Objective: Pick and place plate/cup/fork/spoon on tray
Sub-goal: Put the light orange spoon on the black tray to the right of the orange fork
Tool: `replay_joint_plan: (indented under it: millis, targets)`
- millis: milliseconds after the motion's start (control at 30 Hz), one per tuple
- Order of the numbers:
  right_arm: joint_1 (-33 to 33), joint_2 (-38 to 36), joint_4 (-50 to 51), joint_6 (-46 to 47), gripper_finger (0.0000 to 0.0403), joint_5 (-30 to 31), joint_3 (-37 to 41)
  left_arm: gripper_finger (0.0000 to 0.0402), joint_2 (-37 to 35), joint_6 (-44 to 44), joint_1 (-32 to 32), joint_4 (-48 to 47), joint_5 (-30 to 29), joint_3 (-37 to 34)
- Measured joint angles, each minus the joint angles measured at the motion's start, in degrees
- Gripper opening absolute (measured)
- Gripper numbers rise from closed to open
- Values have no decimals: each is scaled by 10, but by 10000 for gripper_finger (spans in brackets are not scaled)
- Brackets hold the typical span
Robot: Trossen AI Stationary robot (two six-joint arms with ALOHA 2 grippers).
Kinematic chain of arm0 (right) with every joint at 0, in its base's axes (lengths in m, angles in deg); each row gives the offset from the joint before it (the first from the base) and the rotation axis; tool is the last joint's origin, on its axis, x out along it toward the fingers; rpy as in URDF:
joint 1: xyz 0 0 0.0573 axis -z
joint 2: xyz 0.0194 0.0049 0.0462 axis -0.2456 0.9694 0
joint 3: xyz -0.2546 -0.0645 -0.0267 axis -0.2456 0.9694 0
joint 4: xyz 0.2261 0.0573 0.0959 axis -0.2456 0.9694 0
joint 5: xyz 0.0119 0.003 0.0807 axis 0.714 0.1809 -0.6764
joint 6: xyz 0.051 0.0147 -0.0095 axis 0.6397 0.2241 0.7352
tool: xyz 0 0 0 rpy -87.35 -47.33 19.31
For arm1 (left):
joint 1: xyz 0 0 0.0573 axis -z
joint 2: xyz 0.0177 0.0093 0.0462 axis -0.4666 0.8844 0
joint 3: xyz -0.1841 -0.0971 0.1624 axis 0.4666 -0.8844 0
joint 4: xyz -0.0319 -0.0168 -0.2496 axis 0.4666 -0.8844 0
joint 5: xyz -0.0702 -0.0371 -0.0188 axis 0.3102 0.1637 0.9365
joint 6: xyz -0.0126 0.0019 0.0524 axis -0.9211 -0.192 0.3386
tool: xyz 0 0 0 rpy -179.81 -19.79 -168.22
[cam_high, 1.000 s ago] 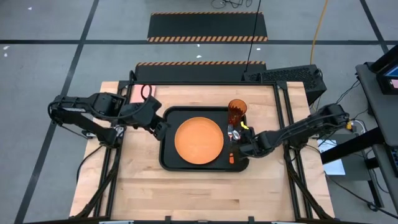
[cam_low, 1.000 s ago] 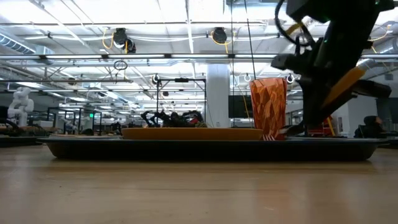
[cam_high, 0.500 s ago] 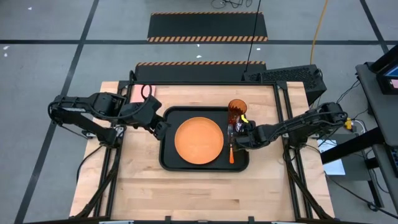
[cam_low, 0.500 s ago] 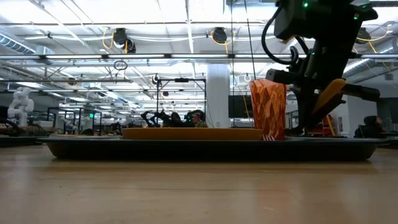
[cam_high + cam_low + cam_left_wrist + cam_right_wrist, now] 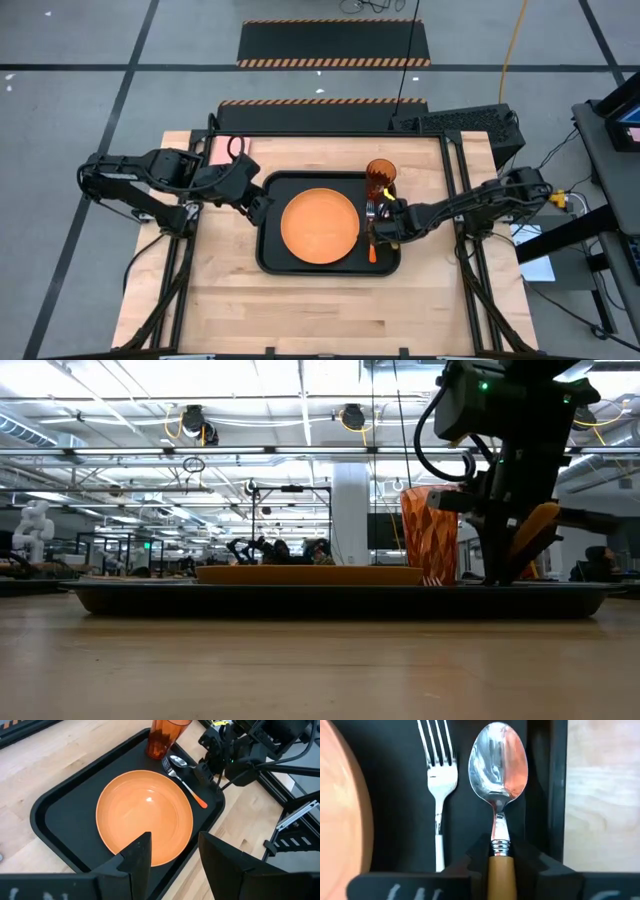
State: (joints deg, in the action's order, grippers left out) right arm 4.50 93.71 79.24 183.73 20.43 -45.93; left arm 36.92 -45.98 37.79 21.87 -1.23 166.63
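Here, shiny round-bowled spoon (image 5: 497,767) with orange-yellow handle, right gripper (image 5: 501,860) jaws clamped on it, left jaws apart.

Beyond your workspace you have a pale wooden table (image 5: 310,300), a pink pad (image 5: 213,149) at its far left corner, two black hazard-striped floor mats (image 5: 335,43) behind it, and a white humanoid figure (image 5: 30,525) standing in the distant room.

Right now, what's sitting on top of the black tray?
On the tray: the plate, the cup, the fork and the spoon, its handle gripped by the right pincer, which hides the rest of the handle.
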Motion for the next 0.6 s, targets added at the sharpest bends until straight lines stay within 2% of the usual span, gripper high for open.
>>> replay_joint_plan:
  millis: [267,600]
  targets:
    - [0,0,2,12,74,-21,0,166,0,1,0,0,-2,0]
    - [-4,-25,8,2,84,-22,0,166,0,2,1,0,-2,0]
